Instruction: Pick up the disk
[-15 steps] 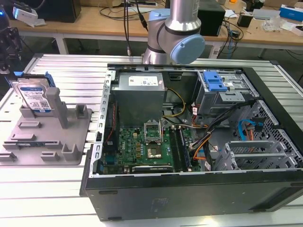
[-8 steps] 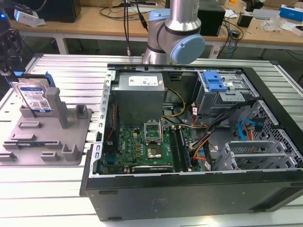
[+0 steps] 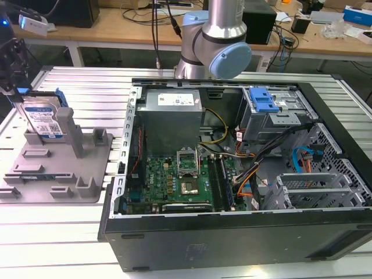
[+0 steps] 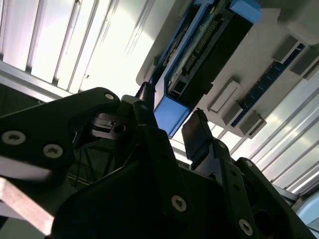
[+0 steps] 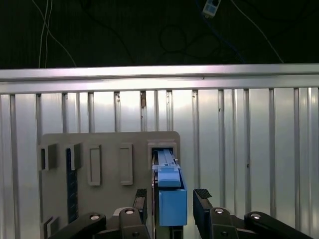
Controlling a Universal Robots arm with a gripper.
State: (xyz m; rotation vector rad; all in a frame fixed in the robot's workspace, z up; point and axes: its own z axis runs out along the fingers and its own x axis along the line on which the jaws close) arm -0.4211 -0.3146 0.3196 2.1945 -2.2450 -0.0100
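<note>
Little of the pick-up is done, judging by how things lie. The slatted aluminium table (image 3: 64, 247) carries a large open black computer case (image 3: 232, 247) on the exterior view's right. The silver and pale-blue robot arm (image 3: 224, 35) rises behind that case. On the exterior view's left sits the grey plastic holder with upright posts (image 3: 87, 171). The flat silver metal disk with a white-and-blue label and blue side rails (image 3: 42, 119) still stands on edge in the holder's slot, not lifted.

The black gripper (image 5: 172, 199) hangs directly over the disk. Its jaws are parted and straddle the disk's upper blue rail. In both wrist views one of the fingers (image 5: 202, 196) stands just apart from the rail, while the other lies very near or touching. It has hold of nothing, so gripping and lifting are not yet done.
</note>
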